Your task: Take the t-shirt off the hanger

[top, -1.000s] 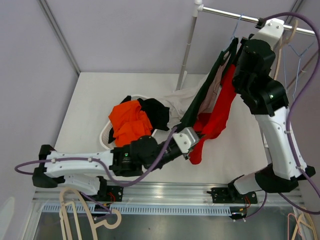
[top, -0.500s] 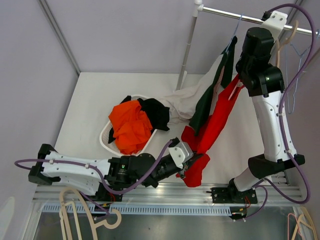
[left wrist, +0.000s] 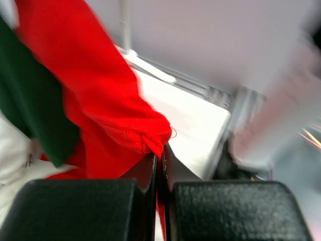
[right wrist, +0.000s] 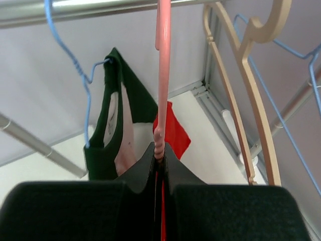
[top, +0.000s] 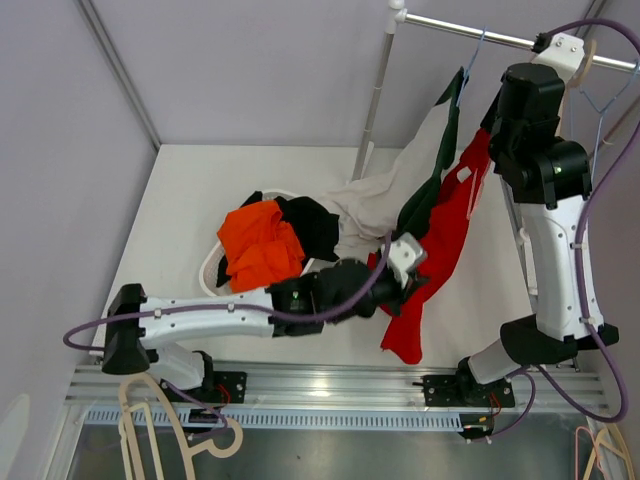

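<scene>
Red t-shirt is seen hanging at the right side of the table, stretched from up by the right gripper down towards the table top. Its lower part is pinched by the left gripper; the jaws are closed tight on a bunched fold of red fabric, clear in the left wrist view. The right gripper's jaws are clamped together on the thin stem of a pink hanger, held upright just under the metal rail. Red cloth is seen below and behind that grip. Whether the shirt is over the hanger's shoulders cannot be told.

A dark green garment is hung on a blue wire hanger from the rail, just left of the red shirt and touching it. A pale cloth is draped from beside it down to the table. A wooden hanger is hooked to the right of the pink one. A white basket with an orange garment and a black garment is set mid-table, left of the shirt.
</scene>
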You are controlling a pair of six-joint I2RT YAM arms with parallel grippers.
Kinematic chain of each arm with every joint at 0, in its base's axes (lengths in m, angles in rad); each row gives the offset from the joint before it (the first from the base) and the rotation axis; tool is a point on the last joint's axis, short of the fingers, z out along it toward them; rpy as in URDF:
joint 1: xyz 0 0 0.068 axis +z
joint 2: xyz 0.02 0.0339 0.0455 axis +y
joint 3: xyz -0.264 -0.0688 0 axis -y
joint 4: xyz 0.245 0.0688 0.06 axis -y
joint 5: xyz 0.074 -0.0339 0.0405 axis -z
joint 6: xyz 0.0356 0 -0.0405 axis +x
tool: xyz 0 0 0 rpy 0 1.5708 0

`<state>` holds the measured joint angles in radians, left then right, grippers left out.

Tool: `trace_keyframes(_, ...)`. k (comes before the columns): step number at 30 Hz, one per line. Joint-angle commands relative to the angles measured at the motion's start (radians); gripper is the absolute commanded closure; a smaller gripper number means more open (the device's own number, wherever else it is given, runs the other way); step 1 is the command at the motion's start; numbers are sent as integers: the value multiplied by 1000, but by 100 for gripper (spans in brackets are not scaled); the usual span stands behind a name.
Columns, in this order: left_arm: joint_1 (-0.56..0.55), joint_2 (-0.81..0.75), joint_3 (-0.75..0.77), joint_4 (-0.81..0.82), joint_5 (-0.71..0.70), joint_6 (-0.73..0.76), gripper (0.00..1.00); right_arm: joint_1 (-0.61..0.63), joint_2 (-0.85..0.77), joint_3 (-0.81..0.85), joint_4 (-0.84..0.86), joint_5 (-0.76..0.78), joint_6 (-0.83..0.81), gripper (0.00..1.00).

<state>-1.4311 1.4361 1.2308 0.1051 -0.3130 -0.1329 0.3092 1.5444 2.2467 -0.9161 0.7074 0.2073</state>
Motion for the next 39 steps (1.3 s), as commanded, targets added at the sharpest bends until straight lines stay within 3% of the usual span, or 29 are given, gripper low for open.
trace_keyframes(1, 169, 38, 171, -94, 182, -141, 99, 10, -89, 42, -61, -89, 56, 100)
trace_keyframes(3, 231, 88, 303, -181, 264, -183, 99, 2, -131, 33, -95, -182, 75, 100)
trace_keyframes(7, 304, 164, 342, -196, 296, -218, 99, -47, -167, 14, -142, -341, 95, 100)
trace_keyframes(13, 302, 257, 357, -226, 397, -263, 99, -59, -167, 11, -136, -286, 66, 100)
trace_keyframes(16, 284, 198, 276, -173, 446, -251, 99, -65, -161, -39, -11, -200, 6, 100)
trace_keyframes(19, 201, 72, 174, -116, 341, -156, 99, -102, -145, -71, 101, -218, -28, 100)
trace_keyframes(22, 160, 11, 214, -194, 281, -90, 99, -114, -104, -62, 172, -229, -68, 100)
trace_keyframes(27, 204, -71, 332, -290, 344, -48, 99, -114, -50, -25, 289, -232, -132, 100)
trace_keyframes(32, 366, -152, 491, -383, 330, -11, 99, -116, -15, -18, 382, -247, -203, 100)
trace_keyframes(39, 814, -109, 662, -351, 455, -117, 99, -127, 36, -18, 457, -218, -264, 100)
